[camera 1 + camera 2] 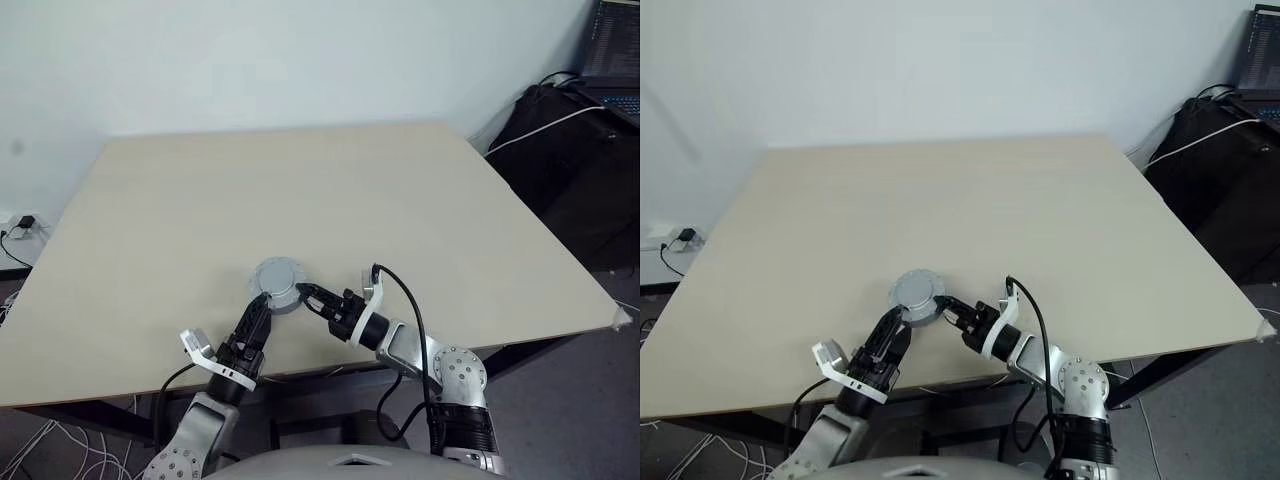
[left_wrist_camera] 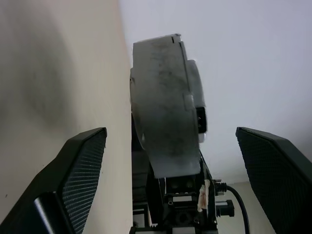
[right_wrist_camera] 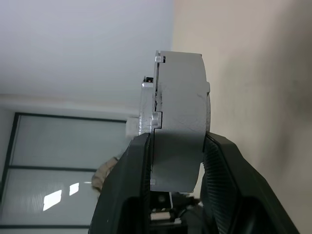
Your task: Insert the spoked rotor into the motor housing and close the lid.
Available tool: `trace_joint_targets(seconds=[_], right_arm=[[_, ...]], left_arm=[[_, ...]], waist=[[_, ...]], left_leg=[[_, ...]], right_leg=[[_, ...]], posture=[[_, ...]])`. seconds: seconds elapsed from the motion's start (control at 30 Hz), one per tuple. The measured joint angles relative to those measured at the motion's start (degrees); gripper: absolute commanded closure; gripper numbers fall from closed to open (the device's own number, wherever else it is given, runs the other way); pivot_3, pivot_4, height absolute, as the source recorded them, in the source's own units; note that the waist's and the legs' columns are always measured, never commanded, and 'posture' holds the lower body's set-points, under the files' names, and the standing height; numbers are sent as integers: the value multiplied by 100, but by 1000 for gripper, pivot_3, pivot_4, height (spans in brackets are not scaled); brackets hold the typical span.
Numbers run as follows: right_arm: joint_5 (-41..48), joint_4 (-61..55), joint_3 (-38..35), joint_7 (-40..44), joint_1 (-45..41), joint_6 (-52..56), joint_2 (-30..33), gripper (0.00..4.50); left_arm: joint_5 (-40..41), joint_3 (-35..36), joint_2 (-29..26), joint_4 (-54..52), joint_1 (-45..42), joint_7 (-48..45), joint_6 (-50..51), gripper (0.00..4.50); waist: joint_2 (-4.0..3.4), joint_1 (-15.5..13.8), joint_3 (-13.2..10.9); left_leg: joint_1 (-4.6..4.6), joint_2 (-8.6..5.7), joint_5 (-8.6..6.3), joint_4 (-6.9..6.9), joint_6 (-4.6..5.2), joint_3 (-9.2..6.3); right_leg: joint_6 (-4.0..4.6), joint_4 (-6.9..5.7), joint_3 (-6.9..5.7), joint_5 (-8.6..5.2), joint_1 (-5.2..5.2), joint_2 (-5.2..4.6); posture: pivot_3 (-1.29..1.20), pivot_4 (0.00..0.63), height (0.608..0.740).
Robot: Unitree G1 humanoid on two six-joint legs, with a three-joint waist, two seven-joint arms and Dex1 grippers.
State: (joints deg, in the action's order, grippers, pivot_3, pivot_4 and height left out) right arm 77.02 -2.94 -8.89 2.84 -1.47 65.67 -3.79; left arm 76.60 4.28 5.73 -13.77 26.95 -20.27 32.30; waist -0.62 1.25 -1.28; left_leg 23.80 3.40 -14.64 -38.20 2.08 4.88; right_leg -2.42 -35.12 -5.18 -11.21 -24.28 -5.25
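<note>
The grey round metal motor assembly shows its lidded top and rim – anything inside is hidden. The right gripper covers its lower rim, and the black fingers of the left gripper are cut off by the picture's edge.

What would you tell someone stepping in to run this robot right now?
Right gripper: fingers shut on the edge of the grey assembly, holding it above the table.
Left gripper: fingers open on either side of it, not gripping.
Done, it seems: the lid sits on top and the parts look stacked into one unit; the rotor can't be seen.
Left: check that the lid is fully seated, then let go.
</note>
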Motion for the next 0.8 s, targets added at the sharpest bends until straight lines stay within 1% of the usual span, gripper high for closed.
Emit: trace_joint_targets(seconds=[0.27, 0.3, 0.4, 0.43, 0.5, 0.53, 0.67, 0.8], right_arm=[[196, -47, 67, -113, 80, 169, 141, 3248], [227, -47, 70, -128, 85, 188, 145, 3248], [236, -47, 87, -158, 89, 205, 151, 3248], [260, -47, 86, -158, 89, 204, 152, 3248], [306, -47, 88, -156, 95, 204, 154, 3248], [332, -47, 92, -150, 104, 201, 146, 3248], [348, -51, 129, -151, 126, 129, 151, 3248], [140, -260, 242, 32, 169, -53, 312, 3248]], left_arm=[[2, -106, -24, 9, -42, 0, -167, 16], [2, -113, -26, 10, -44, 3, -173, 397], [5, -152, -36, 10, -59, 25, -177, 1229], [5, -153, -36, 23, -59, 36, -177, 1667], [73, -157, -37, 39, -60, 58, -169, 2275], [132, -161, -38, 38, -60, 55, -168, 2347], [230, -164, -40, 37, -60, 111, -169, 2347], [238, -206, -49, 10, -79, 175, -184, 2347]], waist=[[0, 3, 0], [0, 3, 0], [0, 2, 0], [0, 3, 1], [2, 1, 1], [1, 1, 1], [0, 2, 2], [1, -8, 2]], left_leg=[[-1, 1, 0, -1, -1, 0], [-1, 1, 0, 0, -1, 0], [0, 0, 0, -1, 0, 0], [0, 0, 0, -1, 0, 1], [0, 0, 0, -1, 0, 0], [0, 1, 0, -1, 0, 0], [0, 1, 0, -1, 0, 0], [0, -1, 0, -2, 0, 0]], right_leg=[[0, -1, 0, 0, 0, 0], [1, -1, 0, 0, 0, 1], [0, 0, 0, 1, 0, 0], [0, 0, 1, 0, 0, 0], [0, -1, 0, 1, 0, 0], [0, 0, 0, 1, 0, 0], [0, -1, 0, 1, 1, 0], [0, 0, 0, 1, 1, 0]], posture=[[0, 0, 740], [0, 0, 740], [0, 0, 740], [0, 0, 740], [0, 0, 740], [0, 0, 740], [0, 0, 740], [0, 0, 740]])
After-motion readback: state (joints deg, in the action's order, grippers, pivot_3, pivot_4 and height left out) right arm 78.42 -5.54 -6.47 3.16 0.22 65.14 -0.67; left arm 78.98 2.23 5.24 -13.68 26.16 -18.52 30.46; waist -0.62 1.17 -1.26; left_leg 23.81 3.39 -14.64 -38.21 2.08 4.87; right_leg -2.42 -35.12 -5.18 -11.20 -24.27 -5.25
